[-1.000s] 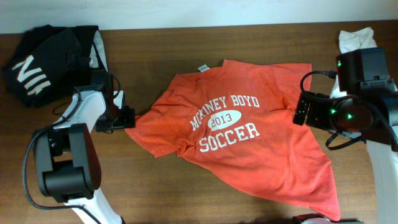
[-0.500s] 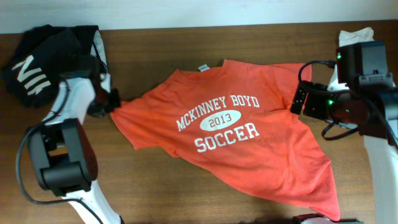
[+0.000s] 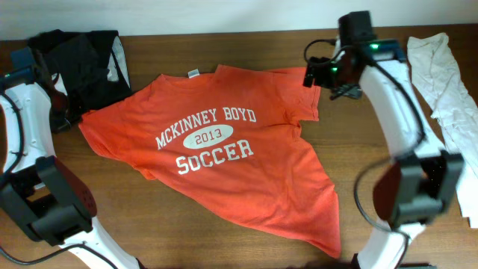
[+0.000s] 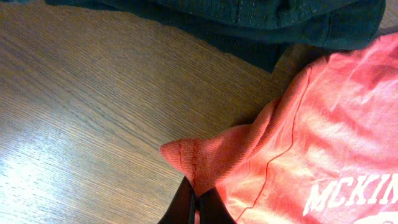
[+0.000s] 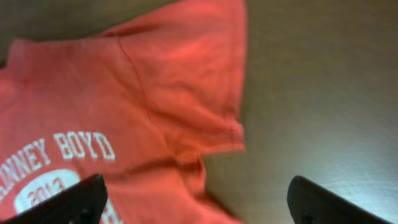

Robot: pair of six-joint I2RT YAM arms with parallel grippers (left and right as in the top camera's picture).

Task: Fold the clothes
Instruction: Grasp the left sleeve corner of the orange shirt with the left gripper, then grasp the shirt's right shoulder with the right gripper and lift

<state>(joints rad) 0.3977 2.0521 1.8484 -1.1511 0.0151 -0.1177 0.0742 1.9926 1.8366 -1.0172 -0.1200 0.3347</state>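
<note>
At one sleeve hem (image 4: pixel 194 154) of red-orange T-shirt (image 3: pixel 280 183), pinching with left jaws, right jaws spread empty above opposite sleeve (image 5: pixel 186 106); judged flattening step, next: grasp there, tug flat.

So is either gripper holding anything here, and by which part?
The left gripper pinches the orange T-shirt by the hem of one sleeve. The right gripper is open above the shirt, holding nothing.

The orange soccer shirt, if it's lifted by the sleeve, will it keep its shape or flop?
Probably flop: the shirt lies in soft wrinkles, and the sleeve bunches where the left gripper pinches it. Likely light; the cloth looks thin. It should slide rather than snag on the smooth table.
</note>
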